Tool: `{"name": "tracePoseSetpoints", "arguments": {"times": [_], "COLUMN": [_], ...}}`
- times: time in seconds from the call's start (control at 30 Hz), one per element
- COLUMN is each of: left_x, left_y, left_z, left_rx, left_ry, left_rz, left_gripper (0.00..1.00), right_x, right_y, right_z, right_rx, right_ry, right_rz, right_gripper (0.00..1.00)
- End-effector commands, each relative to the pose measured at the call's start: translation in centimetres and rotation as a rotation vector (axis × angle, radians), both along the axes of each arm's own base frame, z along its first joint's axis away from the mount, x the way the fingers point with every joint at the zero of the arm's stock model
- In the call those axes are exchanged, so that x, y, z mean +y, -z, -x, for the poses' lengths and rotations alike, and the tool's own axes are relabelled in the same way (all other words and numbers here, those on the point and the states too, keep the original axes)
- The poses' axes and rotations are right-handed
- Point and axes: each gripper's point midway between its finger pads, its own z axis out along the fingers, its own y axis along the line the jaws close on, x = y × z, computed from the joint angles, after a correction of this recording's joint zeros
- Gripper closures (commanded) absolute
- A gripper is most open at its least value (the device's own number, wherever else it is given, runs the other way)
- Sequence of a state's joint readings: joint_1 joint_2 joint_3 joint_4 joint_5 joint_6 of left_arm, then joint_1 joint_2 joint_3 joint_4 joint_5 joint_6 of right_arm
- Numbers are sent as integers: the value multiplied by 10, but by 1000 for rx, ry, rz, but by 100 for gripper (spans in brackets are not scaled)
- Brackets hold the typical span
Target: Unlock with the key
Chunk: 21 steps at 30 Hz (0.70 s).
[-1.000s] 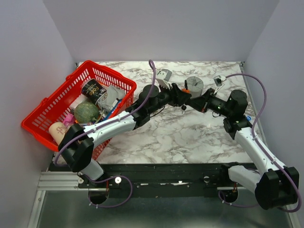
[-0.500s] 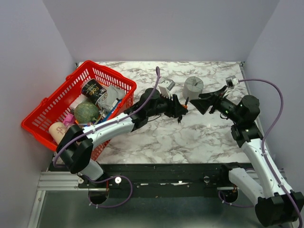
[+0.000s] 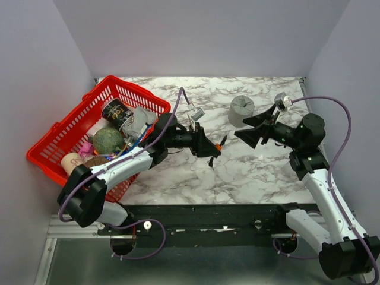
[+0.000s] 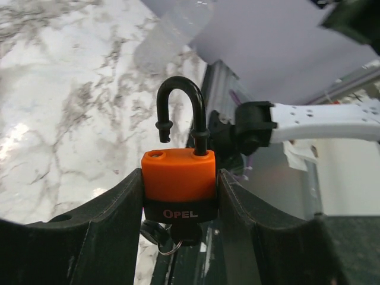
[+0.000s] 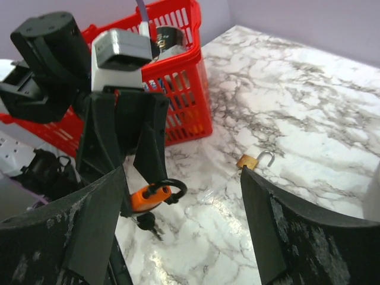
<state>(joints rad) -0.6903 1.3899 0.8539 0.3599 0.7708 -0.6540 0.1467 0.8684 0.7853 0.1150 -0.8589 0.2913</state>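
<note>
Key (image 4: 155,233) hanging at the underside of the orange padlock (image 4: 178,175), just below the left pincer (image 4: 180,190), over the table (image 3: 261,172). Padlock clamped upright between that pincer's fingers, shackle raised with one end out of the body. Facing it, well apart, right pincer (image 5: 181,175) spread wide, holding nothing. Ahead of the right pincer, brass padlock (image 5: 249,160) flat on the marble, shackle open. Behind the left pincer, red basket (image 5: 190,119).
</note>
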Motion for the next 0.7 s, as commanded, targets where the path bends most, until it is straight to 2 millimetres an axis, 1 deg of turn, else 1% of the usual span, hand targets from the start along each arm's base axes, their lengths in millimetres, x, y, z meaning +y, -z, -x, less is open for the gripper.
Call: {"name": "tracePoseSetpoints", "arguments": {"times": [0.0,0.07,0.17,0.3,0.43,0.5,0.6,0.67], "left_x": [7,8,9,9,9,9,9,9], "left_y": [-40,-40,-40,-40,-39,-38,-35,-33], "left_z": [37,42,42,42,41,39,37,35], "left_rx": [-70,-65,-71,-73,-72,-72,-73,-78], "left_ry": [225,251,251,255,247,238,226,213], "left_rz": [145,146,146,146,143,136,120,110], "left_gripper": [100,100,100,100,100,100,100,100], "right_x": [14,19,27,37,49,52,55,57], "right_y": [1,4,6,15,21,22,26,28], "right_z": [19,19,28,32,42,45,49,50], "right_rx": [-12,6,21,57,86,93,113,122], "right_ry": [-163,-194,-261,-315,-389,-410,-432,-444], "right_rz": [25,26,21,23,26,26,27,28], "right_gripper": [13,13,13,14,17,18,22,32]}}
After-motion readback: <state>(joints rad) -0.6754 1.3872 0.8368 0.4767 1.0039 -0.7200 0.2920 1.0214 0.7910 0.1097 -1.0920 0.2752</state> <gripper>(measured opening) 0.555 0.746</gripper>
